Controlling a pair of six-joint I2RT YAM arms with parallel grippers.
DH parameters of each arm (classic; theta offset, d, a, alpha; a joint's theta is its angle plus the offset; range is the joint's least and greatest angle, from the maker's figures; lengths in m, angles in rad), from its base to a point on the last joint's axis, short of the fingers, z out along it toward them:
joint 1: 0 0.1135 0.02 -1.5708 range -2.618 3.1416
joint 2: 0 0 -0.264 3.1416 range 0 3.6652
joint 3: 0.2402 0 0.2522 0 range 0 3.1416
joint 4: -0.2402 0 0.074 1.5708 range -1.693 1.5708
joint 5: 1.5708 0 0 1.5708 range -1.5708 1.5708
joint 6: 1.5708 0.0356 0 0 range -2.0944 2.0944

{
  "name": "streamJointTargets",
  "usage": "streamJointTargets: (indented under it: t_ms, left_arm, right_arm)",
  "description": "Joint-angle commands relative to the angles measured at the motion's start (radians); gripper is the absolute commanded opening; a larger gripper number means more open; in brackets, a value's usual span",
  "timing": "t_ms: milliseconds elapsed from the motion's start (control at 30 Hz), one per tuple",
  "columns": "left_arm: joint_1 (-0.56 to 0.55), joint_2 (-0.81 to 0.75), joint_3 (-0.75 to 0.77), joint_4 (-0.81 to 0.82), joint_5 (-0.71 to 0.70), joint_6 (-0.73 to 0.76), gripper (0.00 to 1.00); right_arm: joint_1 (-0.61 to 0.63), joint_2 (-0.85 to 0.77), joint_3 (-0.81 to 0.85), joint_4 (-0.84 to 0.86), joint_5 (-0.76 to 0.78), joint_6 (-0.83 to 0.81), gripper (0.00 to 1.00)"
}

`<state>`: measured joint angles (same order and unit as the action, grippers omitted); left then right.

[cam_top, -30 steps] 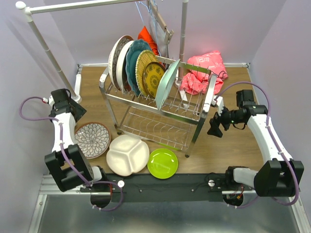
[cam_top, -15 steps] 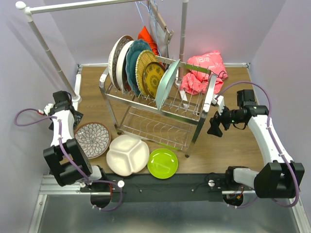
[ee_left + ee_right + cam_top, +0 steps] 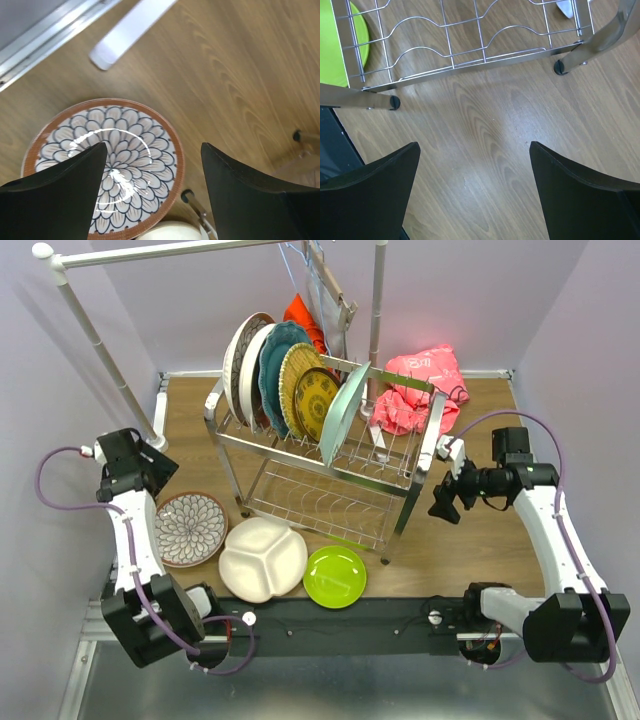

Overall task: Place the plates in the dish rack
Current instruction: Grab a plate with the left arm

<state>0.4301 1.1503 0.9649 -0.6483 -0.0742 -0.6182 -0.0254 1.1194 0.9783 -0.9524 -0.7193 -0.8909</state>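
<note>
While 6 plates [image 3: 285, 380] stand on edge in the upper tier of the rack [image 3: 408, 502], 3 more lie flat on the table [image 3: 480, 550] in front of it: a floral plate [image 3: 107, 165], a white plate [image 3: 263, 558] and a green plate [image 3: 335, 576]. Our left gripper [image 3: 153, 146] hangs above the floral plate with its jaws wide apart and nothing between them. Our right gripper [image 3: 474, 145] is also spread wide and empty, above bare wood just beside the right legs of the rack.

We judge that the step in hand is to take the floral plate. It lies flat, so we should go for its rim, with 1 finger outside the edge and 1 inside. We would choose the far side of the rim, away from the white plate and the rack foot [image 3: 186, 196], which are both just beside it. Then we should close firmly, because the glaze looks smooth, and lift slowly until the plate hangs on edge.
</note>
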Motion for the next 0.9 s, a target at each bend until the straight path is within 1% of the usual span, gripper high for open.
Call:
streamJointTargets:
  t_ms: [0, 167, 367, 400, 433, 500, 700, 867]
  left_arm:
    - [-0.028, -0.017, -0.022, 0.067, 0.195, 0.083, 0.85]
    - [-0.094, 0.0, 0.035, 0.059, 0.211, 0.133, 0.85]
    - [-0.159, 0.015, 0.055, 0.053, 0.218, 0.192, 0.85]
    - [-0.168, 0.015, 0.055, 0.052, 0.215, 0.198, 0.85]
    - [-0.175, 0.011, 0.055, 0.047, 0.211, 0.212, 0.85]
    - [-0.182, 0.008, 0.054, 0.044, 0.2, 0.219, 0.85]
    - [-0.197, 0.002, 0.069, 0.045, 0.2, 0.224, 0.84]
    - [-0.215, -0.012, 0.083, 0.036, 0.203, 0.233, 0.82]
  right_arm:
    - [0.004, -0.009, -0.01, -0.011, 0.034, 0.043, 1.0]
    - [0.004, -0.068, -0.033, -0.013, 0.064, 0.035, 1.0]
    - [0.004, -0.085, -0.027, -0.117, 0.077, -0.058, 1.0]
    - [0.004, -0.09, -0.032, -0.153, 0.075, -0.08, 1.0]
    - [0.004, -0.092, -0.032, -0.176, 0.064, -0.136, 1.0]
    - [0.004, -0.096, -0.032, -0.228, 0.057, -0.181, 1.0]
    - [0.004, -0.116, -0.033, -0.353, 0.032, -0.364, 1.0]
    - [0.004, -0.138, -0.058, -0.41, 0.001, -0.5, 1.0]
